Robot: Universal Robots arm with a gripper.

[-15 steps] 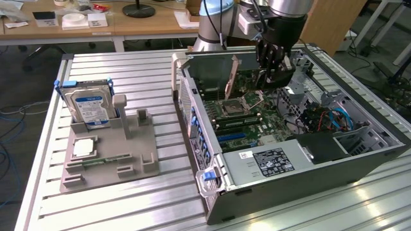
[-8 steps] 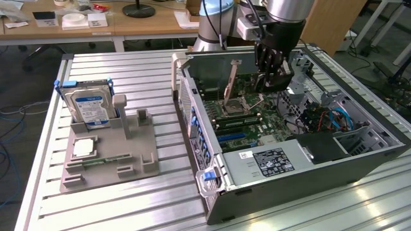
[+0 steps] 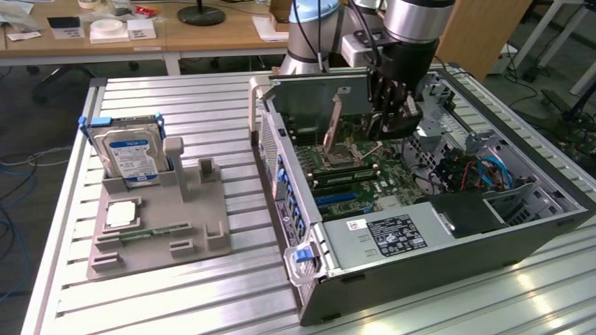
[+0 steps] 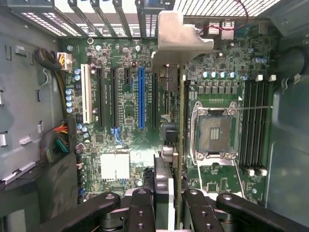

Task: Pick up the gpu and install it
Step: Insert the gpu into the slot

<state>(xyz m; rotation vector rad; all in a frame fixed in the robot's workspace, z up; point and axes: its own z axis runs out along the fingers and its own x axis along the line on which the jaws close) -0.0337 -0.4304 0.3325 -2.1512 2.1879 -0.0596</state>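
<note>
Exterior view high, oblique — wrist view close above shared motherboard (image 4: 145, 121).

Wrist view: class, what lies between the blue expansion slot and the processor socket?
The gpu, held edge-on in the tool, and a black slot; this shows in the wrist view.

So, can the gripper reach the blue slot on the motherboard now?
Probably yes: the case is open, nothing covers the blue slot, and the gripper holds the gpu close beside it.

floor: grey carpet (image 3: 28, 202) – blue cables (image 3: 13, 209) lying on it | furniture: wooden desks (image 3: 186, 35) behind, ribbed aluminium worktable (image 3: 214, 112) | light: bright, even
</note>
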